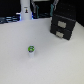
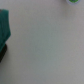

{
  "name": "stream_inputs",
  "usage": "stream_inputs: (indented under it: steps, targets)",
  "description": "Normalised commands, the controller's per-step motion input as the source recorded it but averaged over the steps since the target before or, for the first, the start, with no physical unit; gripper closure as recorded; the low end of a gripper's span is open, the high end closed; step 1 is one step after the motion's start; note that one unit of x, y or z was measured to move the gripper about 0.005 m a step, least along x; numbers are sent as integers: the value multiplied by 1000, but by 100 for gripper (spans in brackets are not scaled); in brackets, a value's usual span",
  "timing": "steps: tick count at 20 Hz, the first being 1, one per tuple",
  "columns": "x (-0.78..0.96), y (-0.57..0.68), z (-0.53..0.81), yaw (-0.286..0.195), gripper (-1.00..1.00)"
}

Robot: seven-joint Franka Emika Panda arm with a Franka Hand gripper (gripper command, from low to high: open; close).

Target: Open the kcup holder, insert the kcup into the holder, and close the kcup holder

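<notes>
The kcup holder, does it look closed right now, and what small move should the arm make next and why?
Probably move toward the kcup holder to pull its drawer out first. It looks closed in the exterior view, and the kcup stands alone on the white table, apart from it. The gripper shows in both views.

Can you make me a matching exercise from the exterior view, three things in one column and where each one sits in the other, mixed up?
Things:
1. kcup
2. kcup holder
3. white robot base

Places:
A. far edge of the table, toward the exterior view's left
B. alone on the open tabletop, nearer the camera
C. on the table at the exterior view's right, drawer fronts shut

Pairs: 1-B, 2-C, 3-A
</notes>
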Motion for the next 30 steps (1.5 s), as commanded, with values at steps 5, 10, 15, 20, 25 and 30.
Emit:
stream_inputs:
  steps: [5,10,15,20,25,30]
  targets:
    - [-217,682,48,-189,-100]
    - [-194,663,7,-214,-100]
    - [-216,634,-98,-196,-100]
    - [-254,621,-179,-183,-100]
    - [-336,651,-245,-154,-100]
    - [-374,653,-254,-142,-100]
